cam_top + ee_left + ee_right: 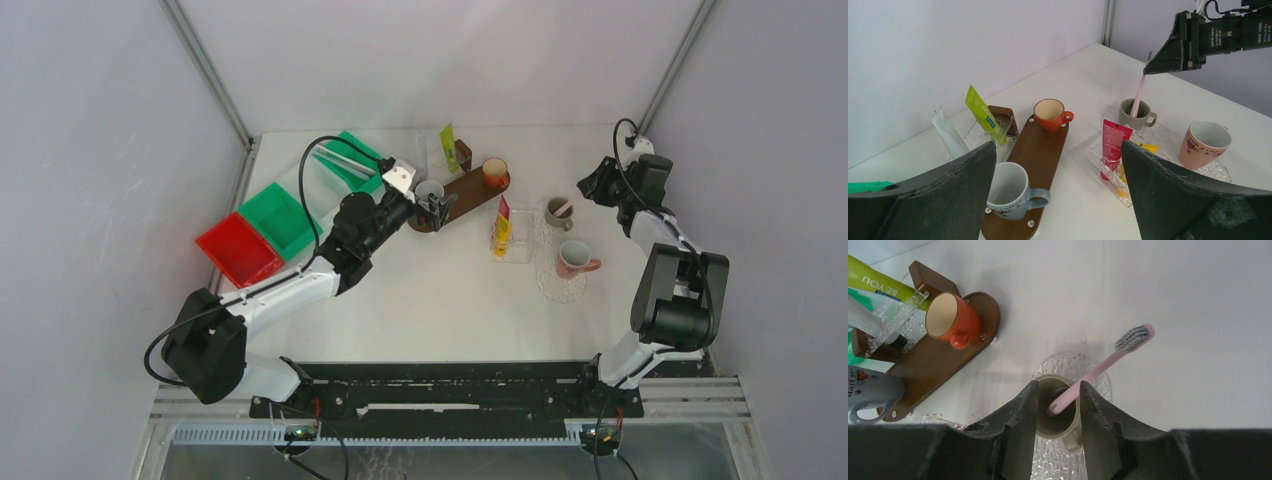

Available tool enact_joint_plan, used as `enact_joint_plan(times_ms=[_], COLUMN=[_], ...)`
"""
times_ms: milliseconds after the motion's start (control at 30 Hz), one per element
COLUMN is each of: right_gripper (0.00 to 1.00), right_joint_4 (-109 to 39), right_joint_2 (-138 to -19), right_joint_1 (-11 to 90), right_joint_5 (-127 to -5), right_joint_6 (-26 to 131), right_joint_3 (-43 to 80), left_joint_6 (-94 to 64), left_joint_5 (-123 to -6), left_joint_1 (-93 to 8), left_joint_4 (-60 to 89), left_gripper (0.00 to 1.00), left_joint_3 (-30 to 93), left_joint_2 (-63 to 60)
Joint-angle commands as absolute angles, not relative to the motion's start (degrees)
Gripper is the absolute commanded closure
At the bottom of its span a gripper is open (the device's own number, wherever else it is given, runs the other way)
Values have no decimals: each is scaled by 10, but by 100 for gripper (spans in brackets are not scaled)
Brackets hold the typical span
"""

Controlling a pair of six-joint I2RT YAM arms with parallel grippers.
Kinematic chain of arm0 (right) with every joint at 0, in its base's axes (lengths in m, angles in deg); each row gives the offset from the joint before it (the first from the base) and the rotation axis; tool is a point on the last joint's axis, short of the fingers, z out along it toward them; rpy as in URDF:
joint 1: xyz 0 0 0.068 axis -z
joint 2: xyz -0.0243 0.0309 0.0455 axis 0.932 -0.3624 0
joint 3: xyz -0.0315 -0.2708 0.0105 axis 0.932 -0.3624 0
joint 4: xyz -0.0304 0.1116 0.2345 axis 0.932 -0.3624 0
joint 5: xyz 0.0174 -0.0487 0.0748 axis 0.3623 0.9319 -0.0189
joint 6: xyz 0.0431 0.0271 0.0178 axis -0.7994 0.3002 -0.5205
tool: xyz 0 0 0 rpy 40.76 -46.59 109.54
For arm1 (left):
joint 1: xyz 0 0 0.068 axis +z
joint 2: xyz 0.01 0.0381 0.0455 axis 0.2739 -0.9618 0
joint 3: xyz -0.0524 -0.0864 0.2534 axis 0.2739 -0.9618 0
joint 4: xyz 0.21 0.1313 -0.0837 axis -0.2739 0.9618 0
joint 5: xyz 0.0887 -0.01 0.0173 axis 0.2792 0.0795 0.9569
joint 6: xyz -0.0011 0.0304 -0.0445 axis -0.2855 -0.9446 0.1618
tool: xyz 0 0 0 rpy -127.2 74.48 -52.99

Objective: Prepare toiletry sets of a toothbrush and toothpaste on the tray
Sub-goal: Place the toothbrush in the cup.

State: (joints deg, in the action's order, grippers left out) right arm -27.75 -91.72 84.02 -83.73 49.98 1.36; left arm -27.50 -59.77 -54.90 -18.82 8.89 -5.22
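R gripper (1057, 386) was seen w/ fingers partly parted, just short of the pink toothbrush (1098, 367). The toothbrush was leaned in the brown-grey mug (1129, 118), bristles up, on the glass tray (560, 288) beside the pink mug (574, 258). L gripper (1058, 144) was spread wide and empty above the grey mug (1008, 192) at one end of the wooden tray (1040, 150); the orange cup (1049, 114) was set at the other end. A red and a yellow tube (1113, 145) were stood in a clear holder (518, 252) btwn the trays. A green-yellow tube (980, 110) was leaned just beside the wooden tray.
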Motion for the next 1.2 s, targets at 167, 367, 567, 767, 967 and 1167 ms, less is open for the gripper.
enact_joint_plan(times_ms=[167,367,567,767,967,1167], right_gripper=[56,54,53,49,45,44], right_joint_4=[-308,-392,-521,-648,-565,-559], right_joint_2=[-879,-814,-757,-699,-648,-640], right_joint_1=[850,853,848,806,781,783], right_joint_5=[-927,-1045,-1130,-1170,-1203,-1204], right_joint_6=[532,623,673,724,695,705], right_joint_3=[37,44,105,185,103,75], left_joint_6=[-251,-179,-127,-33,41,102], left_joint_5=[-604,-601,-511,-587,-533,-328], left_joint_1=[-529,-479,-445,-363,-310,-307], left_joint_4=[-234,-262,-296,-262,-91,145], left_gripper=[1,0,0,0,1,19], left_joint_3=[63,45,23,60,191,382], left_joint_2=[-21,-16,-13,-35,-107,-225])
